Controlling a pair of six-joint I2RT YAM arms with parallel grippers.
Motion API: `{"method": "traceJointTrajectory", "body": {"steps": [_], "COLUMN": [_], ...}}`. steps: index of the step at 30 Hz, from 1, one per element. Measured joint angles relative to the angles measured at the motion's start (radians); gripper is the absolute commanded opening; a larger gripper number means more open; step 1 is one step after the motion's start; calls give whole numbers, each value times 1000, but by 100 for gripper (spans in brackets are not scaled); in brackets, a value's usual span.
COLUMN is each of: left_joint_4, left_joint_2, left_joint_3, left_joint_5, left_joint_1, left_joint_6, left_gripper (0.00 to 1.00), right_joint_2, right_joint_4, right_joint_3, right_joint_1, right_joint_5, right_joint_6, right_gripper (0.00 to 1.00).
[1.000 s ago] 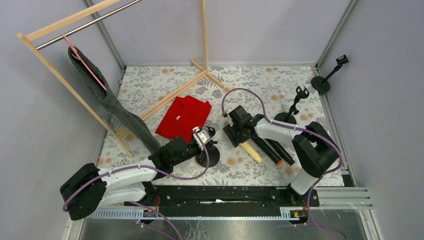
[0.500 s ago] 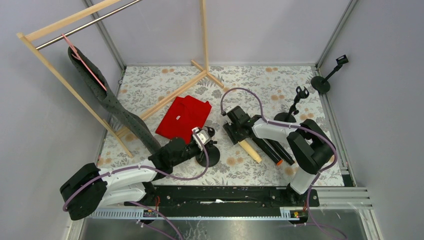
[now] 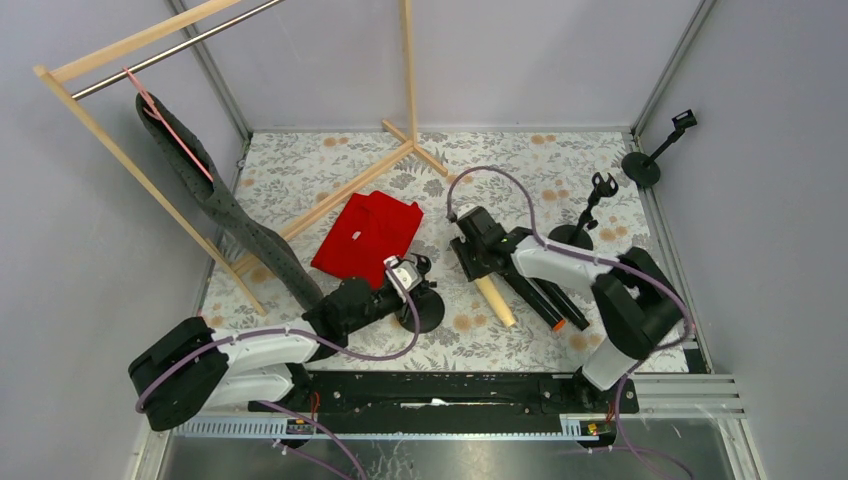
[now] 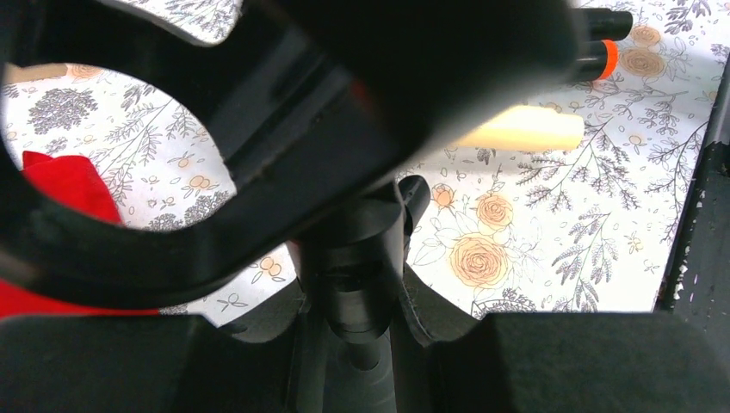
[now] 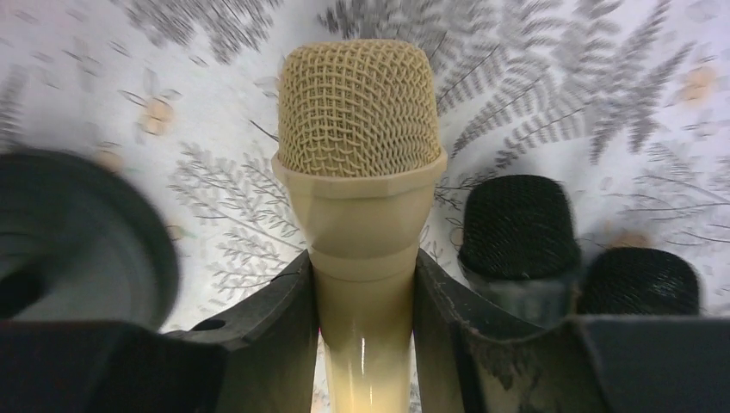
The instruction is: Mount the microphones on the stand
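Right wrist view alone shows right pincer clamping cream-beige microphone mid-frame, two black microphones lower right, left wrist view shows left pincer closed round black stand post, bottom centre

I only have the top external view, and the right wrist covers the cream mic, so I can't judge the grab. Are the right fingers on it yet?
Observer: Yes. In the right wrist view the right gripper has a finger against each side of the cream microphone, just below its mesh head.
Operator: Is a black mic caught in there too?
Observer: No. Both black microphones lie outside the jaws, next to one finger.
Operator: And the left side?
Observer: The left wrist view shows the left gripper shut on the upright post of the stand.
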Motion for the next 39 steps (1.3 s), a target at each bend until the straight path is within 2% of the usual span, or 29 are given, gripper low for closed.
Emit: {"method": "traceJointTrajectory", "body": {"steps": [5, 10, 15, 17, 18, 19, 23, 27, 39], "left_joint_4": [89, 206, 320, 349, 361, 368, 399, 507, 777], "left_joint_2": [55, 146, 199, 208, 212, 215, 226, 237, 355], "left_joint_3": [-2, -3, -3, -3, -3, -3, -4, -50, -140], "left_joint_5": [10, 16, 16, 15, 14, 13, 6, -11, -18], "left_joint_1": [0, 0, 0, 0, 0, 0, -1, -1, -1], "left_joint_6": [-23, -37, -56, -56, -56, -53, -62, -88, -189], "left_gripper": [2, 47, 51, 61, 72, 78, 80, 80, 75], "right_joint_2": [-207, -418, -518, -536, -540, -544, -560, -603, -684], "right_joint_4": [3, 47, 56, 54, 53, 52, 51, 53, 80], "right_joint_3": [0, -26, -67, -84, -90, -97, -115, -134, -143], "right_joint_1": [0, 0, 0, 0, 0, 0, 0, 0, 0], "right_joint_5": [14, 31, 47, 52, 54, 57, 57, 41, -15], "right_joint_6": [31, 58, 69, 71, 71, 71, 78, 82, 92], "right_gripper": [0, 0, 0, 0, 0, 0, 0, 0, 0]}}
